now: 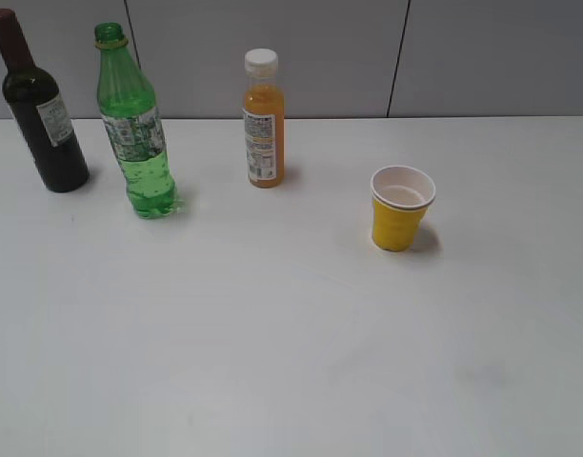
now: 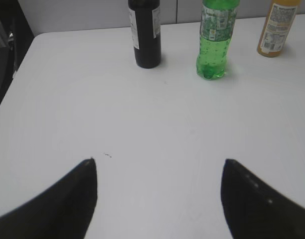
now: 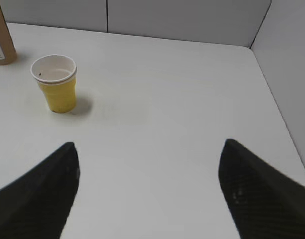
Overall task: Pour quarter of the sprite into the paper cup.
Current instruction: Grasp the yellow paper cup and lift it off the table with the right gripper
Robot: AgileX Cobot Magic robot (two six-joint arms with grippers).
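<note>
Sprite bottle (image 1: 134, 129) standing upright on the white counter (image 1: 291, 362), upper left of the exterior view, long axis running straight up, green cap showing at the top. Sitting between a dark wine bottle (image 1: 42, 109) at the far left and a smaller orange juice bottle (image 1: 263, 124) toward the middle, apart from both. Paper cup (image 1: 401, 208) resting upright at right of centre, yellow outside, white inside, looking empty, well apart from the sprite.

Not appearing in the exterior view: either arm.

Showing in the left wrist view: left gripper (image 2: 160, 196) at the bottom edge, jaws spread wide and holding nothing, only bare counter between the two dark fingers. Sprite lying ahead and slightly right of that gap, at top centre-right of the frame, well apart, with the wine bottle to its left and the juice bottle at the top right corner.

Showing in the right wrist view: right gripper (image 3: 147, 191) also at the bottom edge, jaws standing wide apart and empty. Cup lying ahead and off to the left, in the upper left of that frame, well apart from the fingers; sprite not appearing there at all.

Judging from this: left arm sitting nearer the sprite, needing to travel forward and a little right, closing on the upright body from the side. Pouring not yet begun.
</note>
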